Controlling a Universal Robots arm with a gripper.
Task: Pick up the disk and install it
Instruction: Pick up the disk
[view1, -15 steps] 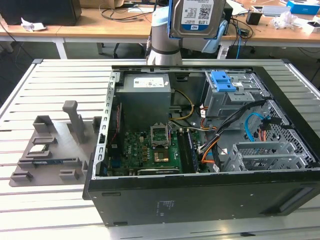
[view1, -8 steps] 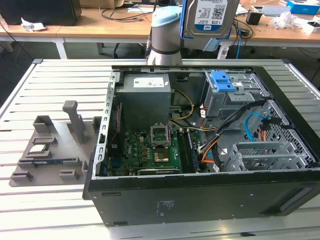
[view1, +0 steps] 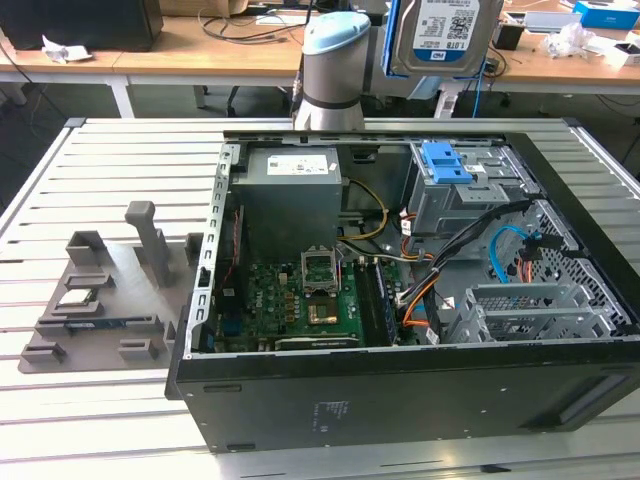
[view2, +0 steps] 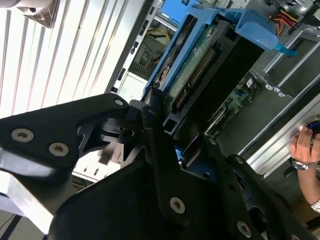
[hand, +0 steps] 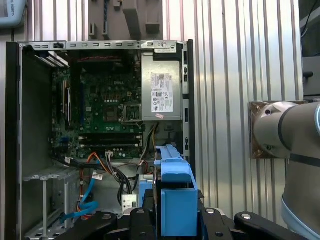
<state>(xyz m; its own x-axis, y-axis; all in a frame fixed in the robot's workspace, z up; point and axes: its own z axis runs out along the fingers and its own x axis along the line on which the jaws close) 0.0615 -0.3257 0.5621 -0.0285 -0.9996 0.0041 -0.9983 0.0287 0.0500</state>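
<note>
Clenching the claw (hand: 176, 222) on the disk (view1: 445, 35) by its blue carrier (hand: 177, 197), edge-on in both wrist views. Held aloft, well clear of the open computer case (view1: 400, 400), label toward the exterior view. Below, lying on the slatted table (view1: 100, 430): that case, plus a grey fixture (view1: 110, 290) just beside it at the exterior view's left.

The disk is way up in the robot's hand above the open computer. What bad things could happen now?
1. The hand grips the disk by its blue frame, high above the open case. If the grip slipped, the disk might fall onto the green board and damage both.
2. Loose cables cross beside the drive cage. The disk might snag on them on its way in.
</note>
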